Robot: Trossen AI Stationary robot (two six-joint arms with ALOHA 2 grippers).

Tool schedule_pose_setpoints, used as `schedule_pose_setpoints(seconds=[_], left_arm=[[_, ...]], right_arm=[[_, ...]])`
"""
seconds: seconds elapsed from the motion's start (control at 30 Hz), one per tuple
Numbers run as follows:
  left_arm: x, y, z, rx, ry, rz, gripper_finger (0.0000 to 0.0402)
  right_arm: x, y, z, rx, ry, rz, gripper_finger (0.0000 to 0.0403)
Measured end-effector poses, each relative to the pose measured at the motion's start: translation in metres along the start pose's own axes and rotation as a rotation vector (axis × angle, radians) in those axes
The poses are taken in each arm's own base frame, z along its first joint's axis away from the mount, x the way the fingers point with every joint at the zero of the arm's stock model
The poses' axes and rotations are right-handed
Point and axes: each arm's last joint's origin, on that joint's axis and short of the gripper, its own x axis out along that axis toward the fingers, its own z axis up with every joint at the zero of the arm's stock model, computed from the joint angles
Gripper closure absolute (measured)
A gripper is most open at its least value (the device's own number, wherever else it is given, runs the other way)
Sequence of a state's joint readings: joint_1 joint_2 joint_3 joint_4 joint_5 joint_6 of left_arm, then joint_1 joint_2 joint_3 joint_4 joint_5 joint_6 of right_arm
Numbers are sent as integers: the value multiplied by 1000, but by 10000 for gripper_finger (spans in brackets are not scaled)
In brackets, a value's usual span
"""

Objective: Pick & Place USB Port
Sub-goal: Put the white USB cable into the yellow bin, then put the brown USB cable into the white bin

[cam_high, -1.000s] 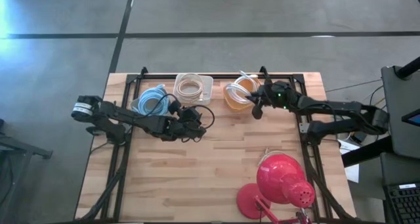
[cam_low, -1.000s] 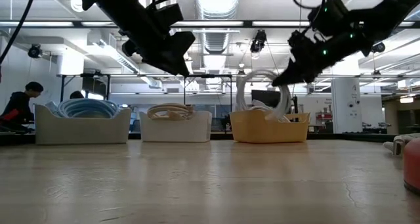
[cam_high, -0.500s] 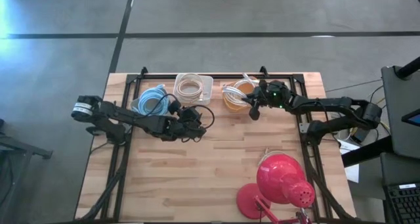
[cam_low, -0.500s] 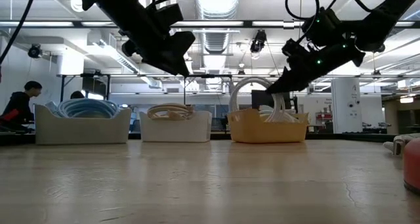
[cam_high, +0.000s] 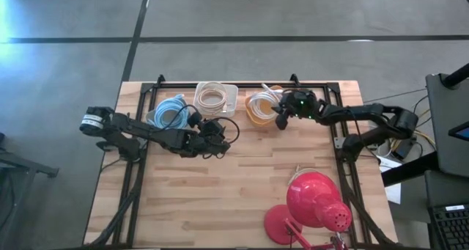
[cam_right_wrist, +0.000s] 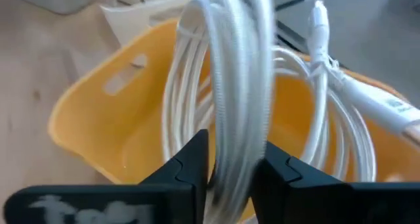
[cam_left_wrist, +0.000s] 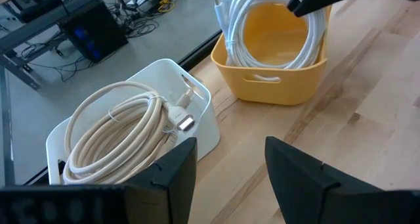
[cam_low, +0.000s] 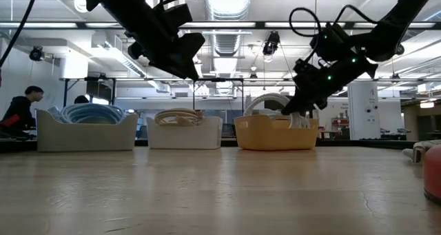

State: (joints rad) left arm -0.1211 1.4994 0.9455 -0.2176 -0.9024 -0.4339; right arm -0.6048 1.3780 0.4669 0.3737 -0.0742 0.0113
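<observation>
A white coiled cable [cam_right_wrist: 237, 86] is between my right gripper's [cam_right_wrist: 230, 178] fingers, partly inside the yellow bin [cam_high: 258, 108] at the table's far side. In the low view the right gripper [cam_low: 298, 109] slants down to the bin's [cam_low: 275, 134] rim and the coil [cam_low: 265, 103] arches just above it. My left gripper [cam_left_wrist: 230, 178] is open, hovering above the table [cam_high: 220, 184] near the white bin [cam_left_wrist: 190, 112], which holds a cream cable [cam_left_wrist: 125, 132]. A third bin holds a blue cable [cam_high: 170, 111]. My right gripper pinches several strands of the white coil [cam_right_wrist: 240, 135] between its two fingers, at the coil's near-right side. The fingers slant down from the table's right. The coil stands tilted, its lower loops [cam_right_wrist: 328, 138] inside the yellow bin and one plug end [cam_right_wrist: 319, 17] sticking up.
A red desk lamp [cam_high: 311, 204] stands at the table's near right corner. The three bins line the far edge. Bare wood lies between the arms and toward the near edge. People [cam_low: 21, 107] show in the room beyond the table.
My right gripper has moved down and toward the table's left, carrying the white coil from standing high above the yellow bin to lower inside it. The yellow bin has slid slightly toward the left. My left arm has kept still.
</observation>
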Motion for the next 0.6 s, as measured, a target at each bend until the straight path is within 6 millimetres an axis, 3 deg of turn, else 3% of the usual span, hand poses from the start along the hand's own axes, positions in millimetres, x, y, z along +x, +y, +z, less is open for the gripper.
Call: schedule_pose_setpoints(seconds=[0.3, 0.6], left_arm=[[0, 0, 0, 0, 0, 0, 218], [0, 0, 0, 0, 0, 0, 218]], right_arm=[[2, -3, 0, -13, 12, -56, 257], [-32, -1, 19, -79, -35, -78, 213]])
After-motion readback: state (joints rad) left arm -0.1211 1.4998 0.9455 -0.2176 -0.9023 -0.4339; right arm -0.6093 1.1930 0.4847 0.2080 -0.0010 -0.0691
